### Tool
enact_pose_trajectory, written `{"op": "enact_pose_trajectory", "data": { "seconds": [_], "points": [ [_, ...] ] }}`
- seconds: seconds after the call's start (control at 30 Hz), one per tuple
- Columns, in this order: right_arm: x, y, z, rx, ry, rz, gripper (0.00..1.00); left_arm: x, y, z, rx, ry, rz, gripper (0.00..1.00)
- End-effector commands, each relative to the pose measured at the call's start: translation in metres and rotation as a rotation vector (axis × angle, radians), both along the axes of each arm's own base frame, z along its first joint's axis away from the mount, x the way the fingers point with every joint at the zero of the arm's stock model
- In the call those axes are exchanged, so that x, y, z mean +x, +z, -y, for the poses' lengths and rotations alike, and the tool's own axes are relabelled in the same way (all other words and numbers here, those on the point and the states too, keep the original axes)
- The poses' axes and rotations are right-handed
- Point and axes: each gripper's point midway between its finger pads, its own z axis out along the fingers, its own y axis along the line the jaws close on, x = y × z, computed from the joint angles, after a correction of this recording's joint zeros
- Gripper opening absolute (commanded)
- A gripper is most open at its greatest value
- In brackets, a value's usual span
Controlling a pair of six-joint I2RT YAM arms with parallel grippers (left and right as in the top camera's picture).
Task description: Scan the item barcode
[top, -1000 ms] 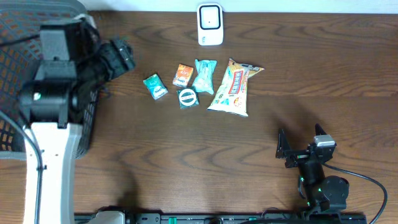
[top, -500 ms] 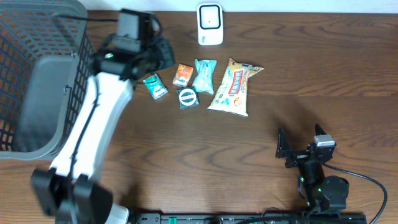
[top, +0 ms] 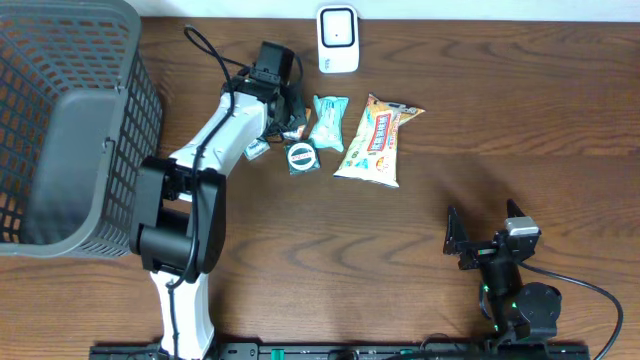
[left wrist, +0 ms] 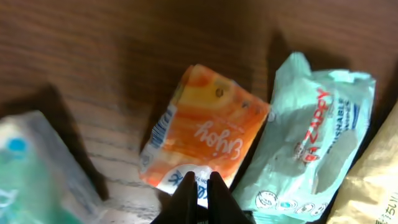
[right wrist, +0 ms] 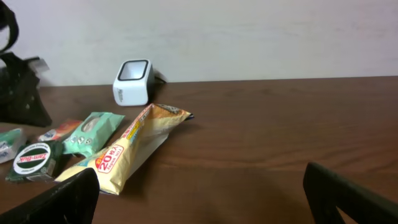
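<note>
The white-and-black left arm (top: pixel 205 160) reaches from the front edge of the brown wooden table (top: pixel 560 120) toward its far edge, stretched long, with the black wrist tipped downward. Its black two-finger left gripper (left wrist: pixel 200 186) points at the table, fingers (left wrist: pixel 185 199) pressed tight together. The black right arm (top: pixel 515 290) sits folded low near the front right corner, and its right gripper (top: pixel 457 240) is held level with the jaws spread wide.

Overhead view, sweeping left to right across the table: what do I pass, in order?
Grey basket → small green packet → round-labelled packet → teal packet → yellow snack bag → right end effector. Left out, overlapping others: scanner, left end effector, orange packet beneath it.
</note>
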Motion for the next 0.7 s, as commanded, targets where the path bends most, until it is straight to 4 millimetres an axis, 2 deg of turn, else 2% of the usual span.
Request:
{"op": "enact_pose_trajectory", "data": {
  "seconds": [0.0, 0.13, 0.23, 0.47, 0.53, 0.67],
  "points": [
    [0.0, -0.001, 0.003, -0.016, -0.011, 0.0, 0.99, -0.018, -0.006, 0.005, -0.031, -0.002, -0.079, 0.08],
    [0.0, -0.001, 0.003, -0.016, -0.011, 0.0, 0.99, -0.045, -0.016, 0.0, 0.005, -0.006, -0.189, 0.08],
    [0.0, -0.001, 0.003, -0.016, -0.011, 0.0, 0.99, -0.058, -0.018, -0.001, 0.02, -0.012, -0.237, 0.08],
    [0.0, -0.001, 0.003, -0.016, -0.011, 0.0, 0.99, -0.071, -0.016, -0.003, 0.034, -0.017, -0.282, 0.08],
    [0.0, -0.001, 0.003, -0.016, -0.011, 0.0, 0.99, -0.066, -0.003, -0.006, 0.022, -0.008, -0.25, 0.08],
    [0.0, -0.001, 0.003, -0.016, -0.012, 0.0, 0.99, -0.053, 0.04, -0.016, -0.012, 0.02, -0.147, 0.08]
  ]
}}
